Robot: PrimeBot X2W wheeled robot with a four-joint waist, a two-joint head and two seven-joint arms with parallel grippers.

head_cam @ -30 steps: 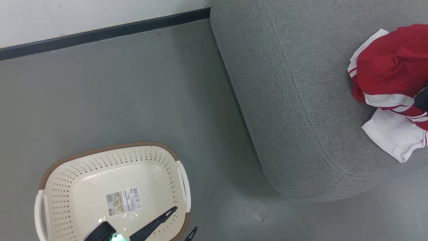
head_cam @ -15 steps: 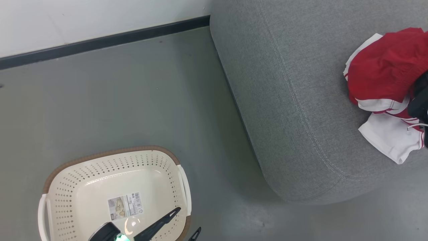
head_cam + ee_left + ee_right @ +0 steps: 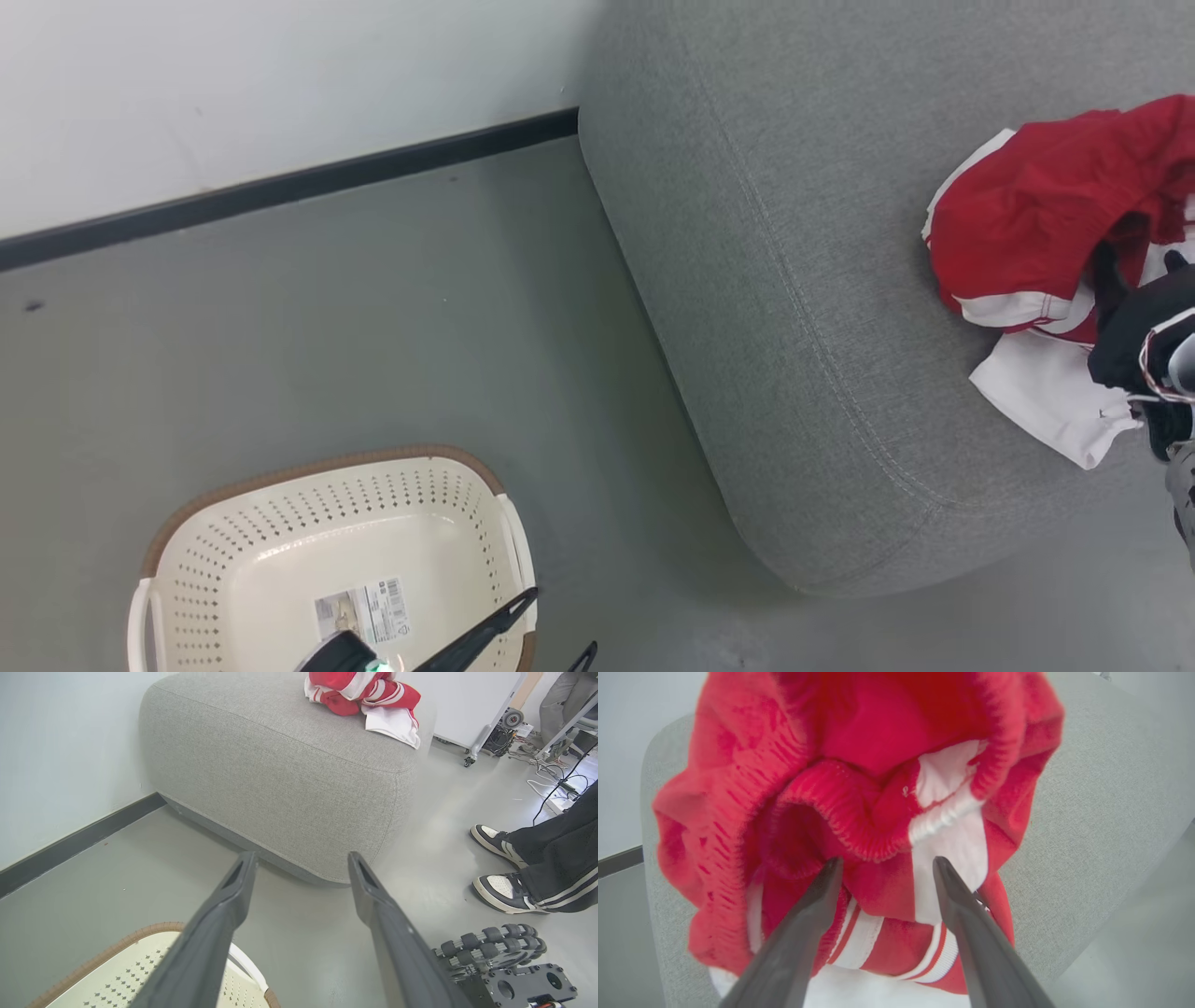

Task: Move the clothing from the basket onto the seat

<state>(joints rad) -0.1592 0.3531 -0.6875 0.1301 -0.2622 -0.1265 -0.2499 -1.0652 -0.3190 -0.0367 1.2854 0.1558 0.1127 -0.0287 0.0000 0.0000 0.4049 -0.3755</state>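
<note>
Clothing (image 3: pixel 1018 224), red with white panels, lies bunched on top of the grey seat (image 3: pixel 794 187). The right gripper (image 3: pixel 885 861) points into the heap, jaws spread wide, tips close to the red folds. The basket (image 3: pixel 233 532) stands on the floor (image 3: pixel 373 308) beside the seat. The left gripper (image 3: pixel 299 856) hangs over its rim, jaws wide, holding nothing.

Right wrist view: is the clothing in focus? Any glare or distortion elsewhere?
Right wrist view: clothing very close, soft and smeared, worst at its left edge. Head view: even light, small glare on the basket floor. Left wrist view: sharp, wide-angle stretch at the edges, soft shadow under the seat.
</note>
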